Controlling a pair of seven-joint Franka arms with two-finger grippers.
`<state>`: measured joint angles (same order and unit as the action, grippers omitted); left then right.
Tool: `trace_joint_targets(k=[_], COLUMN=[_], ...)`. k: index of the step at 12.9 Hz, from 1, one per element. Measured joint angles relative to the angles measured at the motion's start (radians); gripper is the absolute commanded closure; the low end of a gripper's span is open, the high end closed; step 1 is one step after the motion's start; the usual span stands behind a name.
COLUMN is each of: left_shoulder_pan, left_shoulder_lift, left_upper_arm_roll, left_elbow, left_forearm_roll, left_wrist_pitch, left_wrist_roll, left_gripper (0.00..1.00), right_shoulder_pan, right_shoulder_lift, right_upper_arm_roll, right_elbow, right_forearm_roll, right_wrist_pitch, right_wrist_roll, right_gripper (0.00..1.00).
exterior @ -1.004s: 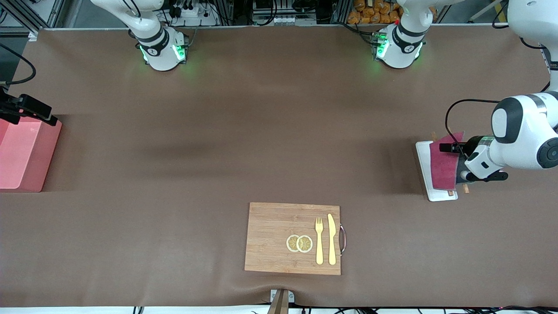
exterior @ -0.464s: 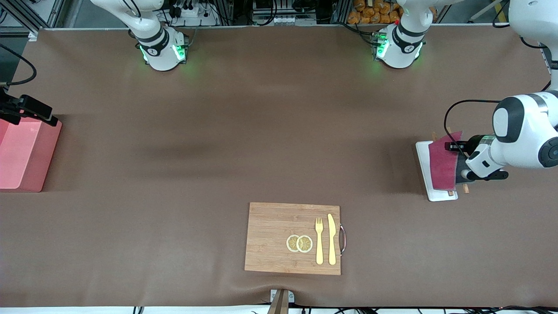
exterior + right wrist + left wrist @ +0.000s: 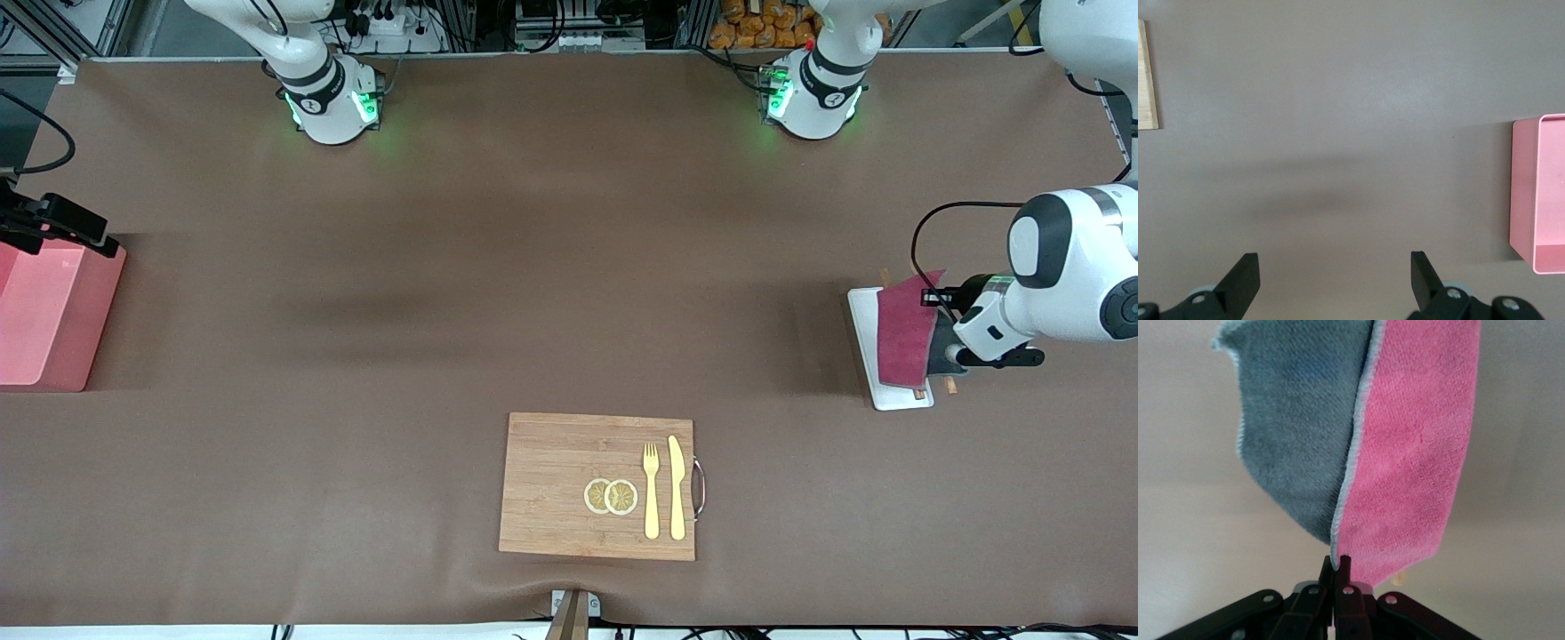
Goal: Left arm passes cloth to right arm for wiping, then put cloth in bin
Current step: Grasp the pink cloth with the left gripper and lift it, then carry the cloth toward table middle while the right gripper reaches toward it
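The cloth (image 3: 905, 333), over the white tray (image 3: 864, 347) at the left arm's end, is pinched by the left end effector (image 3: 1336, 572) for handover, while the right end effector (image 3: 1335, 280) is kept wide open, waiting near the bin (image 3: 44, 316).

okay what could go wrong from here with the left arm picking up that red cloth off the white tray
1. The left gripper is shut on just an edge of the cloth, so it could slip free when lifted.
2. The cloth hangs folded, with its grey other side showing; it might stay folded.
3. The right gripper, open, waits by the bin, at the right arm's end of the table, so the handover needs a long carry in which the cloth could drop.
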<state>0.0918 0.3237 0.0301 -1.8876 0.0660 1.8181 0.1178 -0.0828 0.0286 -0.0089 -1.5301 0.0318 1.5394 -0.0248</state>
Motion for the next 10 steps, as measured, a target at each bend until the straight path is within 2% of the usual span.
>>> trace_joint_targets(k=[5,7,10], left_shoulder_pan=[-0.001,-0.002,-0.003], left_shoulder_lift=[-0.044,-0.079,-0.138], left_upper_arm_roll=[-0.04,-0.078,-0.155], left_elbow=[0.052,0.11,0.219], left_forearm_roll=[0.004,0.004,-0.007], left_wrist_pitch=[-0.015,-0.079,-0.167], left_wrist_roll=[0.0,-0.021,-0.15], left_gripper=[1.0,1.0,1.0], right_shoulder_pan=[0.0,0.006,0.027], right_shoulder_lift=[0.0,0.0,0.0], right_upper_arm_roll=[0.001,0.003,0.007], right_elbow=[0.0,0.0,0.0], right_forearm_roll=[0.0,0.001,0.019], right_wrist_pitch=[0.0,-0.001,-0.008], right_wrist_roll=[0.0,0.0,0.016], right_gripper=[0.0,0.0,0.0])
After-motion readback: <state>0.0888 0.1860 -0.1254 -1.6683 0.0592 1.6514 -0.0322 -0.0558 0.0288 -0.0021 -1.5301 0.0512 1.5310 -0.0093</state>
